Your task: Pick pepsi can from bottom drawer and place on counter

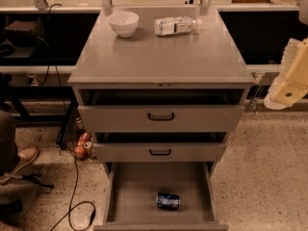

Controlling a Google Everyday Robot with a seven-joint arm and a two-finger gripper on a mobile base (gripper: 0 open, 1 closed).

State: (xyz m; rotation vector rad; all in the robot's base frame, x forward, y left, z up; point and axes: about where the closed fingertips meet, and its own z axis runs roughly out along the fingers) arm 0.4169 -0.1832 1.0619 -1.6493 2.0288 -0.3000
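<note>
The pepsi can lies on its side on the floor of the bottom drawer, right of centre and toward the front edge. Its body is blue with white markings. No lettering on it can be read. The bottom drawer is pulled fully out.

Above it, the middle drawer and the top drawer are each partly open. Each carries one black handle at the centre of its front.

The table is the flat grey top of the drawer cabinet. It carries two items at its far edge:
- a white bowl, upright, to the left;
- a clear water bottle, lying on its side just to the right of the bowl, with a white label whose dark print cannot be read.

The gripper, cream-coloured, hangs at the right edge of the view, beside the cabinet's upper right corner. It is off the table and well apart from the pepsi can. Whether the jaws are open or closed cannot be told.
</note>
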